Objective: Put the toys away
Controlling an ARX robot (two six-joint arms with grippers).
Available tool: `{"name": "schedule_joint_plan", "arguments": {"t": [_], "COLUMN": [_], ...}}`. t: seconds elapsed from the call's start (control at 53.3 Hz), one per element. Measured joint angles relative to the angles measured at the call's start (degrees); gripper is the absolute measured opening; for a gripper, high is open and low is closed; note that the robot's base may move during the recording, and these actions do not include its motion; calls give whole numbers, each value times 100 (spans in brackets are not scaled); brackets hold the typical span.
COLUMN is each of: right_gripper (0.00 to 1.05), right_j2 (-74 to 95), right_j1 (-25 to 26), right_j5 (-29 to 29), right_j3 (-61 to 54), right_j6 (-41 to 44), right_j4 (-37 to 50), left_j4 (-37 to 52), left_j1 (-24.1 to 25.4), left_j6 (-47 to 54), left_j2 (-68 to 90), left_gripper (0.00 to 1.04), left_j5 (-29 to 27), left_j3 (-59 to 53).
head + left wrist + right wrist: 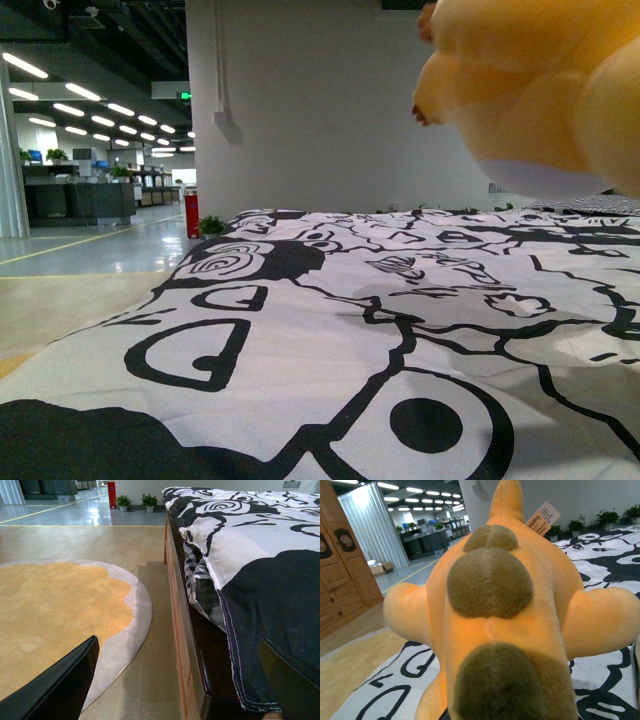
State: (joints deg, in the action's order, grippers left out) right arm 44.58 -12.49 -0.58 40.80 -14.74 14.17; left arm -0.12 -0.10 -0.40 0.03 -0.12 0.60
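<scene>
The plush toy is orange-yellow with a whitish belly and hangs in the air at the top right of the front view, above the bed. In the right wrist view the plush toy fills the picture, showing brown rounded bumps down its back and a paper tag. My right gripper is shut on it, its fingers hidden under the plush. My left gripper is open, low beside the bed's edge, with nothing between its dark fingers.
A bed with a black-and-white patterned cover spreads ahead. Its wooden frame runs beside the left gripper. A round yellow rug lies on the floor. A wooden cabinet stands off to the side. Potted plants line the far wall.
</scene>
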Motion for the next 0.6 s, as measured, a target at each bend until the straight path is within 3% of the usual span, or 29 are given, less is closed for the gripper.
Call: {"name": "schedule_joint_plan", "arguments": {"t": [0.244,0.6], "right_gripper": [7,7], "right_j2": [-1329,-1827], "right_j1": [684,866], "right_j5": [-828,-807], "right_j3": [-413,-575], "right_j6": [-643,-713], "right_j4": [-619,-1029], "left_j4": [-2,0], "left_j1": [0,0], "left_j6": [0,-2], "left_j2": [0,0], "left_gripper": [98,98], "left_j5": [0,2], "left_j3": [0,0]}}
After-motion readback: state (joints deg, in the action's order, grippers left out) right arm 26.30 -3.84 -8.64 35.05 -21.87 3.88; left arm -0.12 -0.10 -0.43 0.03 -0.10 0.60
